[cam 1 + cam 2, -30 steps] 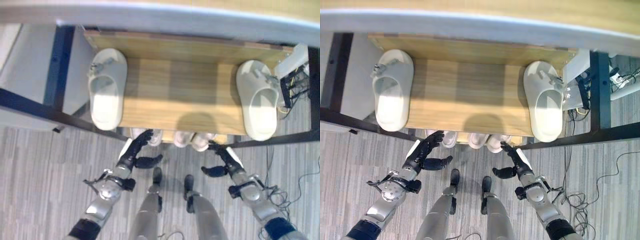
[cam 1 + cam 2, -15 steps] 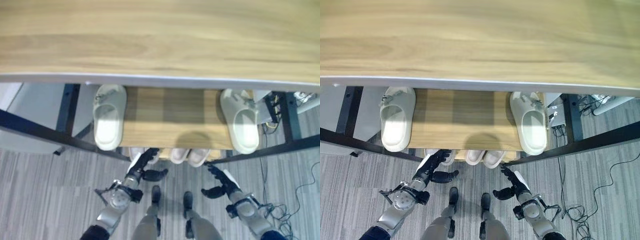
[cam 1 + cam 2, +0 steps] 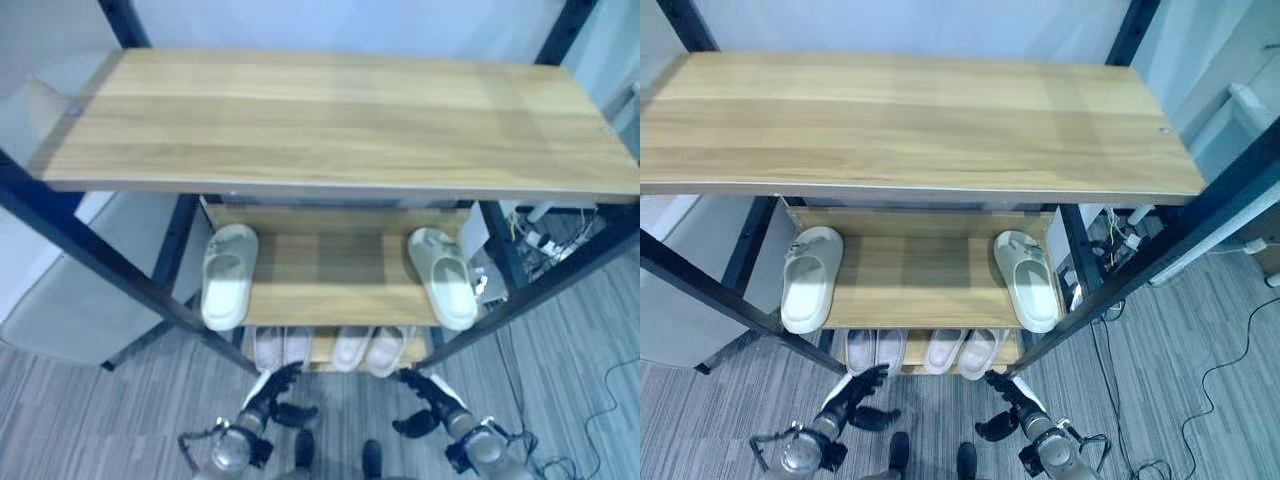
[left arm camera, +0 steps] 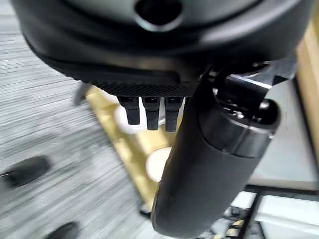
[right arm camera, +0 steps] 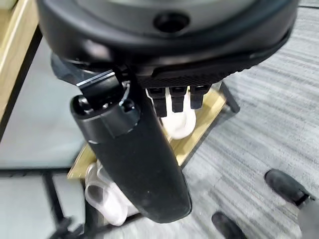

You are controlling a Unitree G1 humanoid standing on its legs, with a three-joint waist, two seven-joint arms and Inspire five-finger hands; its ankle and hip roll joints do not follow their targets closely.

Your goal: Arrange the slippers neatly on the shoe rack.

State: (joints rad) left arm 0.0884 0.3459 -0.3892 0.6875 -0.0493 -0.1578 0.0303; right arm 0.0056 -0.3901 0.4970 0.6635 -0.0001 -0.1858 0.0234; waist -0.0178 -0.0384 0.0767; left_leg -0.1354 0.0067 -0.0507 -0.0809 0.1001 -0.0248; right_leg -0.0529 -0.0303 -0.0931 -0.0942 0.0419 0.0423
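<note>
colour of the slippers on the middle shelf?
Both slippers are off-white, clearest in the right eye view.

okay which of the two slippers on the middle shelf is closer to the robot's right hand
The slipper at the right end of the middle shelf, above and just ahead of the right hand. The other slipper lies at the shelf's left end, over the left hand.

We see a three-tier shoe rack of wooden shelves on a dark metal frame (image 3: pixel 910 125) standing on the striped grey floor (image 3: pixel 1200 380). On its middle shelf a pale slipper (image 3: pixel 808 291) lies at the left end and another pale slipper (image 3: pixel 1027 294) at the right end, well apart. Below them, on the bottom shelf, four pale slippers (image 3: pixel 923 350) sit side by side. Before the rack, our left hand (image 3: pixel 852 400) and right hand (image 3: pixel 1008 407) hang low over the floor.
</note>
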